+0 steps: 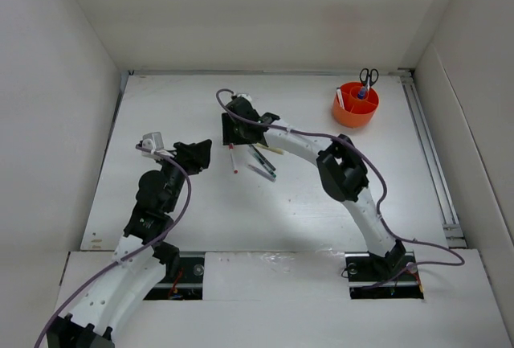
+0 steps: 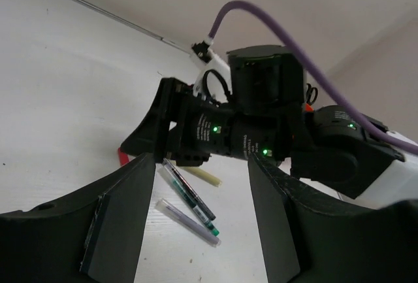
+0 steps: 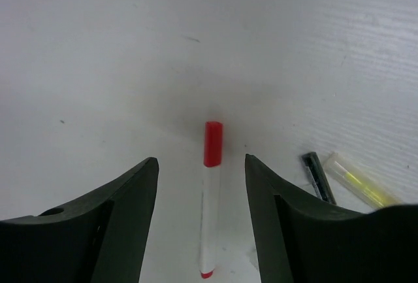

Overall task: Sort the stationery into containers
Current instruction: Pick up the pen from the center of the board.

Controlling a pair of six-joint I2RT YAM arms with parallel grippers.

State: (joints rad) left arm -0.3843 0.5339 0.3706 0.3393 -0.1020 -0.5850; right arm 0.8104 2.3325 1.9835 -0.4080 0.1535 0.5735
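The white worktop [image 1: 321,203] carries both arms reaching toward its middle. The orange container [image 1: 355,105], with scissors [image 1: 369,75] standing in it, sits well apart at the far right corner.

The right tool [image 3: 201,159] hangs over the loose stationery with its fingers spread apart and nothing between them but air. The left tool [image 2: 199,165], also parted and empty, hovers off to the left facing it, so the right arm is plainly the nearer one.

A cluster of pens [image 1: 263,159] lies just right of the right tool; the wrist view shows a dark pen [image 3: 319,177] and a yellow highlighter [image 3: 356,182] outside the right finger.

The red-capped marker [image 3: 209,204] lies flat on the worktop, centred in the gap. Its long axis runs straight away from the camera, crosswise to the closing direction, cap farthest. A straight descent looks sufficient.
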